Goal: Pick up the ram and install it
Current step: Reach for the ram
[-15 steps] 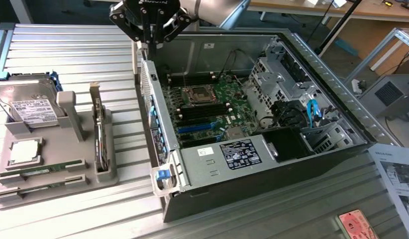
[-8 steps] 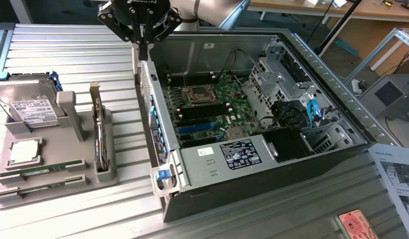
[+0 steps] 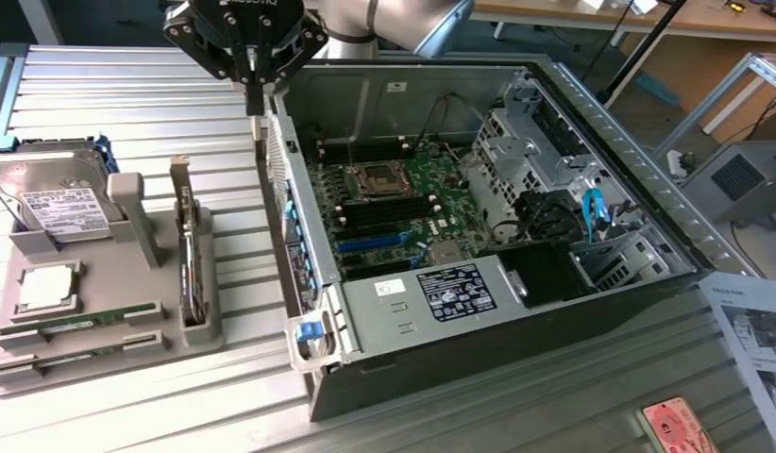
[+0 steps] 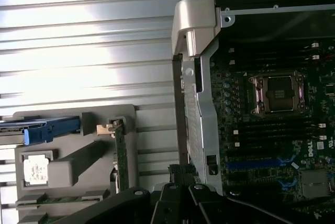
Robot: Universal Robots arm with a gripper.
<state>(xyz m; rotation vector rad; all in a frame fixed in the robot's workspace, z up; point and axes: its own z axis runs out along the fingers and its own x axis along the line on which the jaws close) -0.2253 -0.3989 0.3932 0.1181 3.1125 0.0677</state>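
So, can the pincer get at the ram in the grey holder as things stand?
Probably yes. The ram lies uncovered in the grey holder, nothing over it. The pincer hangs shut by the case wall, away from the holder; it must travel and open.

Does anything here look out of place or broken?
Nothing looks spilled or broken. The computer case lies open on its side, its processor socket looks empty; the hard drive and ram sticks sit neatly in the grey holder.

Open from above over ram sticks [image 3: 79, 326] in gray holder [image 3: 134, 212]; upright card [image 3: 187, 264] and hard drive [image 3: 55, 203] stand tall nearby. Tall case wall [image 3: 287, 217] rises between holder and motherboard [image 3: 420, 179]; drive cage [image 3: 520, 142] crowds the board on the exterior view's right.
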